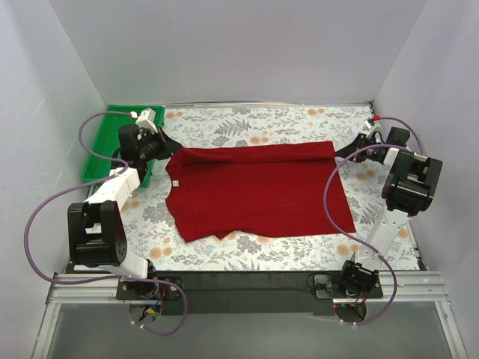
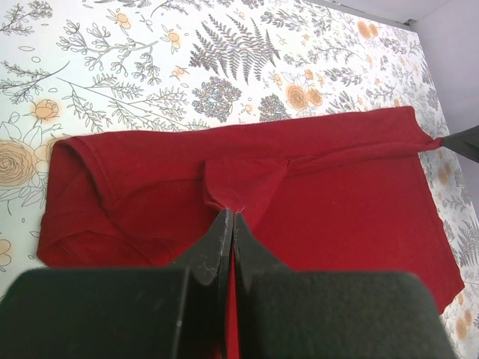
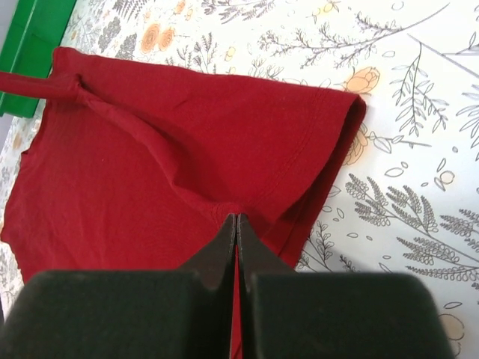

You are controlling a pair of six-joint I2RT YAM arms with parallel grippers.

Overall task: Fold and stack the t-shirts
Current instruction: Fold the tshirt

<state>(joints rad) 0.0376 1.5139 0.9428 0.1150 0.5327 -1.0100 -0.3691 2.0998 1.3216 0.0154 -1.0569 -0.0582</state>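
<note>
One dark red t-shirt (image 1: 258, 191) lies spread across the middle of the floral table cover (image 1: 224, 127), neck toward the left arm and hem toward the right, its far edge drawn into a straight, taut fold between the two arms. It carries no print. A small white neck label (image 1: 174, 182) shows at the collar, too small to read any writing on it. The left gripper (image 2: 230, 213) has its jaws pressed together on a pinch of red cloth at the shirt's far left corner. The right gripper (image 3: 236, 218) is likewise clamped on the cloth at the far right corner. A green bin (image 1: 112, 142) stands just beyond the left gripper, at the table's far left.
</note>
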